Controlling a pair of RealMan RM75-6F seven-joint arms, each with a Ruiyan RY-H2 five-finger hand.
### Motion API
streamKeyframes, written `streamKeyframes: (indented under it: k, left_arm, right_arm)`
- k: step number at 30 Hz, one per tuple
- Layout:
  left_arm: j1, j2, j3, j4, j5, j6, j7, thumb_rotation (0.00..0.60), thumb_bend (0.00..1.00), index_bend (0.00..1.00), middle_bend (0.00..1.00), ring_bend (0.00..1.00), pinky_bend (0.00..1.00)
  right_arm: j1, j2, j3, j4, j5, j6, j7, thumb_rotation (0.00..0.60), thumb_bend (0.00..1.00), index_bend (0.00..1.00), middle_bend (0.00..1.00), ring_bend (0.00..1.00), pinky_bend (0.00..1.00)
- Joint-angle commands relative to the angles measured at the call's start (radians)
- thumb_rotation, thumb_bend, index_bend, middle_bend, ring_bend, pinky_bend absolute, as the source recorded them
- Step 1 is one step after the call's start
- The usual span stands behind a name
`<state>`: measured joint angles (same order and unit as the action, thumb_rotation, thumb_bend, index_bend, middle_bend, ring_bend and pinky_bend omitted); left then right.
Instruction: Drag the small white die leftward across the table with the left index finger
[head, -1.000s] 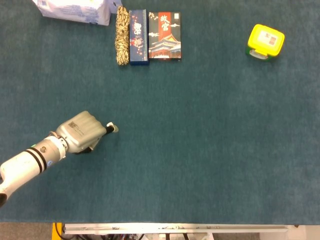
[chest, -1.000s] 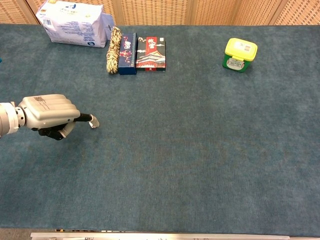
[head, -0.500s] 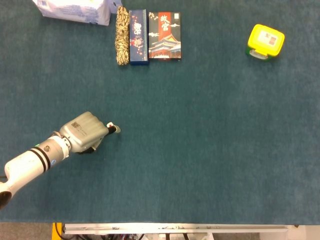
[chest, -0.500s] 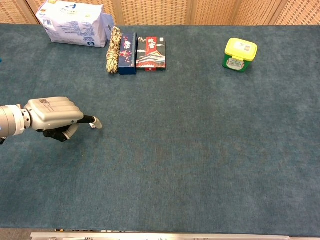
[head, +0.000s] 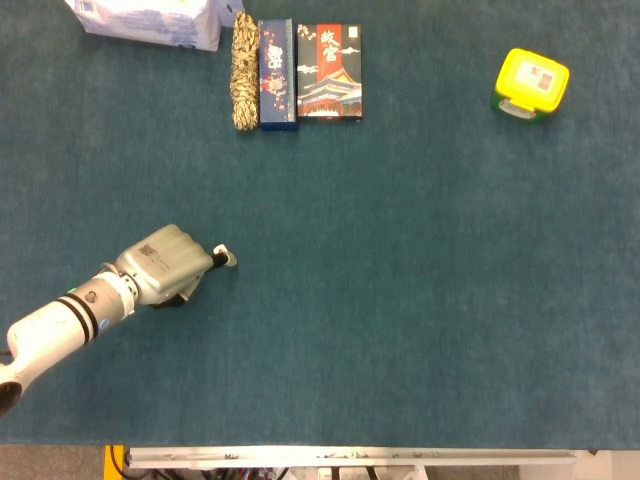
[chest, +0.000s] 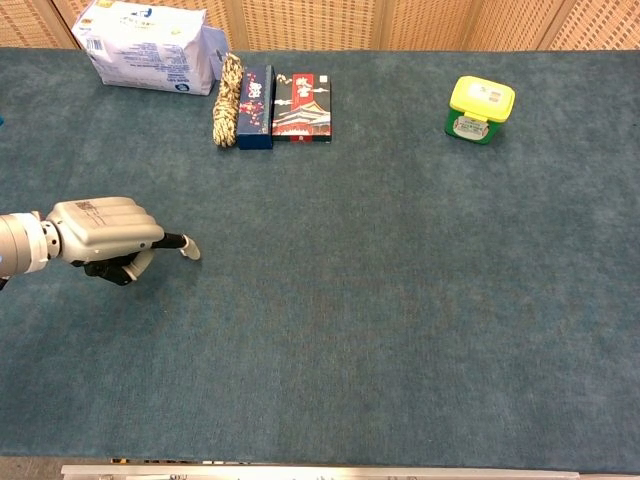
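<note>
One thing matters: the small white plastic die (head: 229, 259) sits at the outstretched fingertip of the grey robot left hand (head: 165, 265), other fingers curled in, gripping nothing, so the drag runs back toward the wrist.

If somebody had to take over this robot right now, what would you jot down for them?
Left hand: fingers curled, one finger stretched out with its tip on the small white die. Nothing gripped.
Right hand: not in view.
Die: on the blue tablecloth, left of middle, well below the rope bundle and card boxes.
Done: finger on die.
Left: drag it further left.
</note>
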<state>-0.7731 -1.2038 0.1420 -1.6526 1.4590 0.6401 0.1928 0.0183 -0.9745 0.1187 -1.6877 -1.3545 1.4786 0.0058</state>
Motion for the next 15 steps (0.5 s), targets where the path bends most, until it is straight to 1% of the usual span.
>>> streamKeyframes:
  k: [1,15]
  left_arm:
    - [0.002,0.000,0.001,0.003,-0.001,0.002,-0.003,0.600,1.00,0.17,1.00,0.99,1.00]
    - [0.013,0.016,0.007,0.012,-0.004,0.008,-0.009,0.600,1.00,0.17,1.00,0.99,1.00]
  right_arm:
    - [0.000,0.000,0.000,0.000,0.001,0.000,-0.002,0.600,0.20,0.33,0.32,0.19,0.35]
    - [0.001,-0.003,-0.002,0.000,0.000,-0.001,-0.009,0.600,0.20,0.33,0.32,0.19,0.35]
